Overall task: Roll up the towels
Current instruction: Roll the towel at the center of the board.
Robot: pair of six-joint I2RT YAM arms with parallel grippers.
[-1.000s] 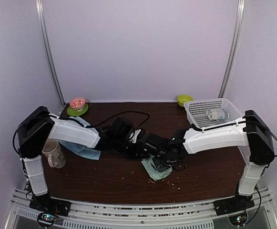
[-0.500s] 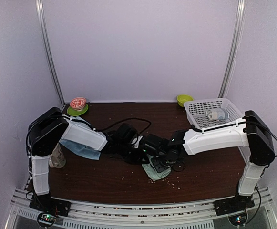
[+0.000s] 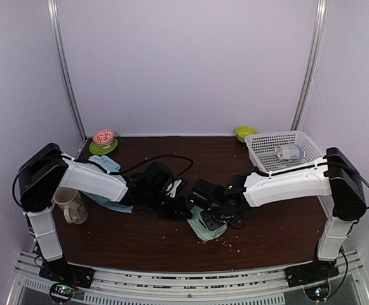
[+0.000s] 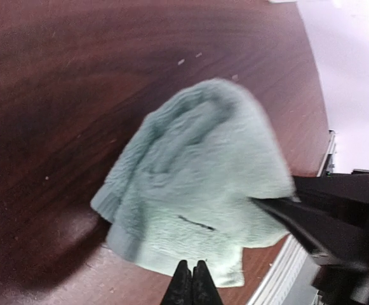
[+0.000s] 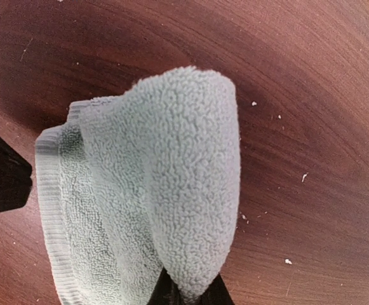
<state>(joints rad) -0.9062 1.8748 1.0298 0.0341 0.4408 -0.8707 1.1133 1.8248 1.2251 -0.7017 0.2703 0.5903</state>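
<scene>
Cloth of pale green, the sage-green towel (image 3: 211, 227), lies bunched on the counter (image 3: 140, 238) about midway between its left and right edges, somewhat nearer the near edge than the far one. The right tool (image 5: 185, 293) pinches a raised fold of this towel between its fingers, so the fold stands up in a soft hump above the wood. The left tool (image 4: 192, 283) has its fingers pressed together at the towel's opposite hem; whether any cloth is caught between them cannot be told. The light blue towel (image 3: 115, 204) lies crumpled near the left edge, partly under the left arm, just beside a mug (image 3: 72, 205). A white basket (image 3: 260, 155) sits at the far right corner.
</scene>
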